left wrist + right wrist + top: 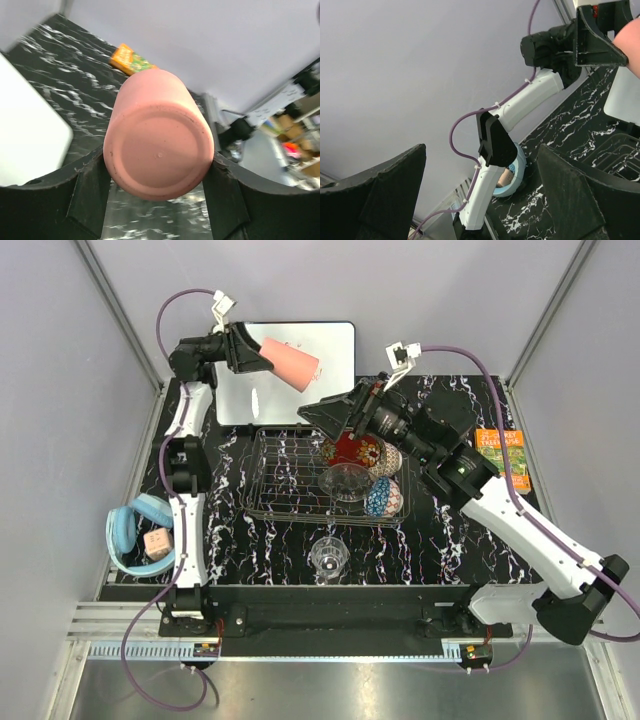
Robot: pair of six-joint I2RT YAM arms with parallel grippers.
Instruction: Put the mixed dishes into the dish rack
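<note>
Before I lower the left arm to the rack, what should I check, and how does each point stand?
1. Left gripper holds the pink plastic cup: ok, a finger against each side.
2. Free room in the dish rack: ok, its left half is bare.
3. Right gripper out of the way: not ok, it hangs at the rack's far edge, beside the red patterned bowl.
4. Right gripper empty: ok, open, nothing between its fingers.
5. Clear glass tumbler off the path: ok, it stands on the table nearer than the rack.
</note>
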